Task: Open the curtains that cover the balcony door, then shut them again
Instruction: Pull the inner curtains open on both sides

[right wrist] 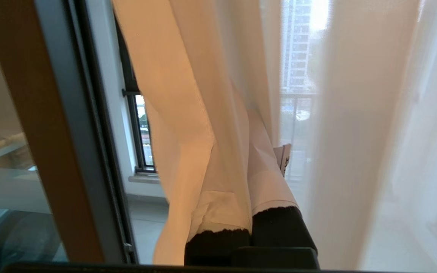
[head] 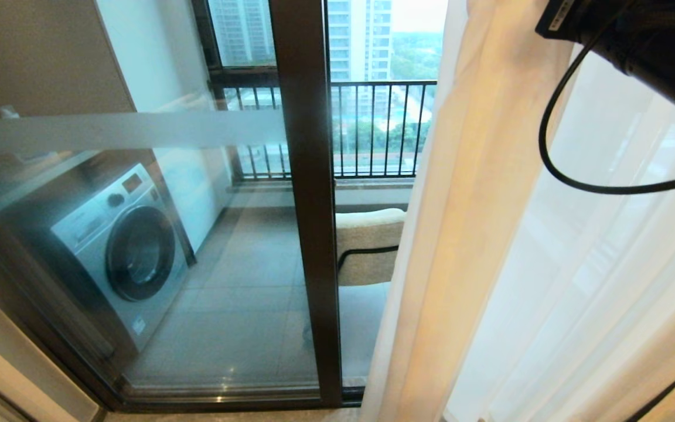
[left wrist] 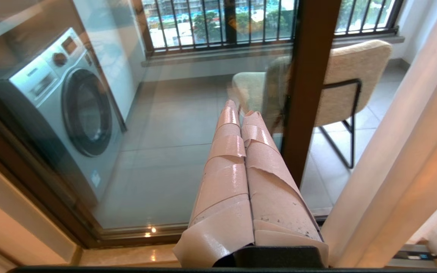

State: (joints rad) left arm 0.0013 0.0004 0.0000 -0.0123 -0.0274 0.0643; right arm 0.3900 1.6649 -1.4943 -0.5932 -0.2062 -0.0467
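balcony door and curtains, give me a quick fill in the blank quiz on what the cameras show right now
1. Behind the glass of the balcony door, on the balcony's left side, stands a silver ____.
2. The right hand is shut on a fold of the cream ____.
3. The beige chair stands on the ____ floor, beyond the glass.
4. The left hand, wrapped in pink tape, holds ____.

Missing words: washing machine; curtains; balcony; nothing

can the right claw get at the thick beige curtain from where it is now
Probably yes. The right claw, shut, is already among the folds of the beige curtain, with nothing between them. Whether it actually grips the fabric is unclear.
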